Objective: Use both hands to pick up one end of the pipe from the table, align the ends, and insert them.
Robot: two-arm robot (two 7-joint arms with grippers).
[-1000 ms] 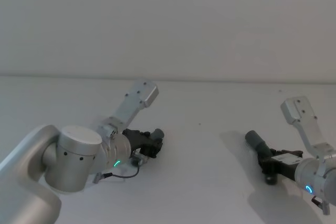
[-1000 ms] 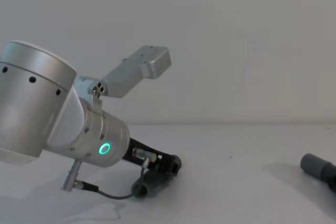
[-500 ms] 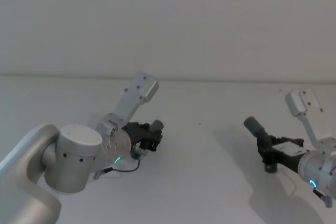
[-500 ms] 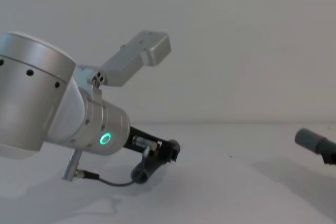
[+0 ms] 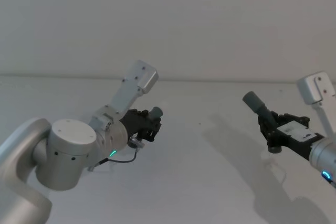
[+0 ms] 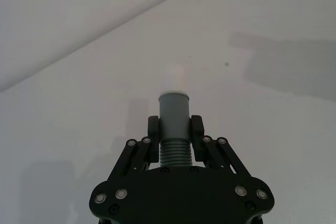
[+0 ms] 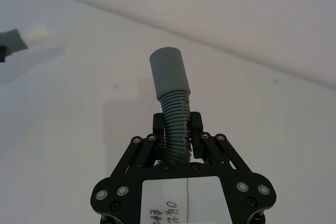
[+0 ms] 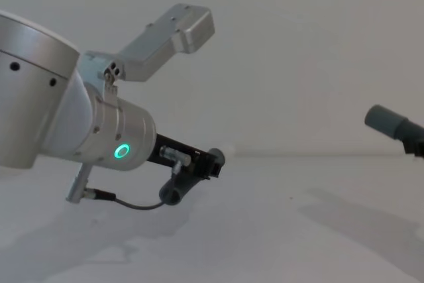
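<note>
2 pipe pieces, 2 grippers, each piece held up off the table (image 5: 210, 182).
Left gripper (image 6: 174, 129) clamped on ribbed section of left pipe piece (image 6: 173, 109): dark grey, smooth sleeve, white tip, over table's left half. Right gripper (image 7: 177, 127) clamped on ribbed hose of right pipe piece (image 7: 169, 72): grey, wider smooth collar, near table's right edge. Pieces well apart.

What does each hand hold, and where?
The left hand: white-tipped pipe piece, by its ribs; the right hand: collared pipe piece, by its ribbed hose.
</note>
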